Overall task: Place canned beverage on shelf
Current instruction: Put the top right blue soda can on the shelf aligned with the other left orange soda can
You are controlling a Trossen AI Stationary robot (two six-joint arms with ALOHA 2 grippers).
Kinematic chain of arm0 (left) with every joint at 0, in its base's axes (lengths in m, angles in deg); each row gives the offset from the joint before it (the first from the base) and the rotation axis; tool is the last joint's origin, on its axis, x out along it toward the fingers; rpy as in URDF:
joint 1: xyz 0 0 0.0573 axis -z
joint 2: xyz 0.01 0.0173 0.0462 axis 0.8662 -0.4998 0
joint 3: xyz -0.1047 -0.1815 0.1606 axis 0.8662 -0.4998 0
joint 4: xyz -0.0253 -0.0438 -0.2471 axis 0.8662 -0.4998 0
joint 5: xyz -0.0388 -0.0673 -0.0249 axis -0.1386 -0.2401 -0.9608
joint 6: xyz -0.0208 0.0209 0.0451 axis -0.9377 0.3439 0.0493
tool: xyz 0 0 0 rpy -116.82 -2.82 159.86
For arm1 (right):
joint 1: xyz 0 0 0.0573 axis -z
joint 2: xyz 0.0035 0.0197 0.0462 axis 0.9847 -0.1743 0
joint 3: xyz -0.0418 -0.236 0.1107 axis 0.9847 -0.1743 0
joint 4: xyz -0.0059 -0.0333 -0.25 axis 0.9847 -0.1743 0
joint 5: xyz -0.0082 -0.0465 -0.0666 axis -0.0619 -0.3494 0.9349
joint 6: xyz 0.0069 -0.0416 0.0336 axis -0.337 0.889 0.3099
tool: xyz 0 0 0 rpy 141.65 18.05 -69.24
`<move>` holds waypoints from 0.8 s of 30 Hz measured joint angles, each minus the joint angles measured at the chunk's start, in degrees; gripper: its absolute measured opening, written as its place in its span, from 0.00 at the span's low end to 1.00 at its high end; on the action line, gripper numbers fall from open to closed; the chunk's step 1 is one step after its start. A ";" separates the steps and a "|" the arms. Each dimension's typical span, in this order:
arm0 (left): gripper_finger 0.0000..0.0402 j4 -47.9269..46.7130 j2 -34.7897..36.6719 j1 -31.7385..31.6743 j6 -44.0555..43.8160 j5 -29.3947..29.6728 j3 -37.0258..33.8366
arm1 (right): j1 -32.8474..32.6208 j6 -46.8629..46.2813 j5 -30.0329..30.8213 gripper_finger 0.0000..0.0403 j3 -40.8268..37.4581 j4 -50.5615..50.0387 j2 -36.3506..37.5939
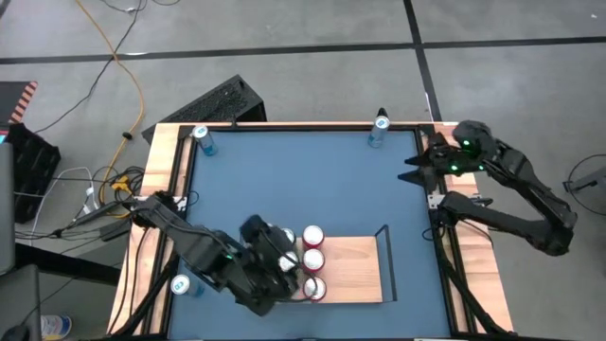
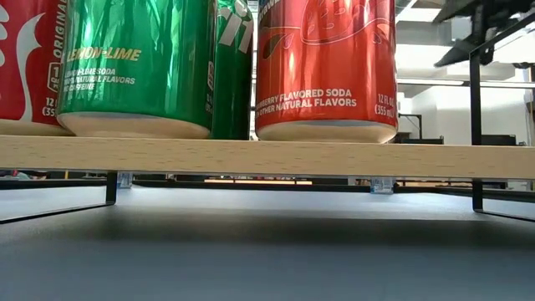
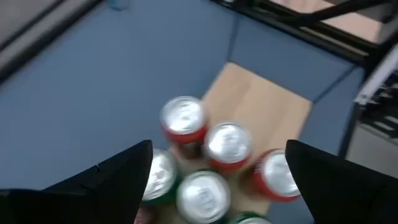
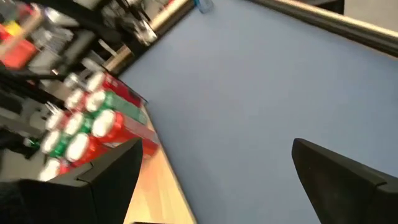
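Your left end effector [image 1: 289, 275] fingers spread apart, holding nothing, above the red and green cans [image 3: 205, 155] standing clustered at one end of the shelf [image 1: 355, 270], shelf on the blue bench [image 1: 303, 180], your right end effector [image 1: 417, 166] also spread, empty, at the bench's far right edge.

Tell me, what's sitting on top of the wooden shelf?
Red and green soda cans stand bunched at one end of the shelf; the other end is bare wood. From above, the left pincer covers some cans, so the count stays unclear.
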 joint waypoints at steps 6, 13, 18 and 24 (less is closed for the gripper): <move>0.88 -9.39 2.77 0.27 -1.29 -0.11 0.00 | -6.53 1.72 10.21 0.99 0.00 1.42 -7.91; 0.88 -8.24 8.72 0.68 4.69 2.14 0.00 | -15.42 2.76 22.48 0.99 0.19 10.36 -20.56; 0.88 -11.20 12.76 1.65 7.58 5.78 0.00 | -16.16 1.52 38.82 0.99 6.04 7.07 -28.69; 0.88 -12.12 15.91 1.66 12.36 7.76 0.00 | -14.30 -5.78 53.47 0.99 16.31 0.31 -35.12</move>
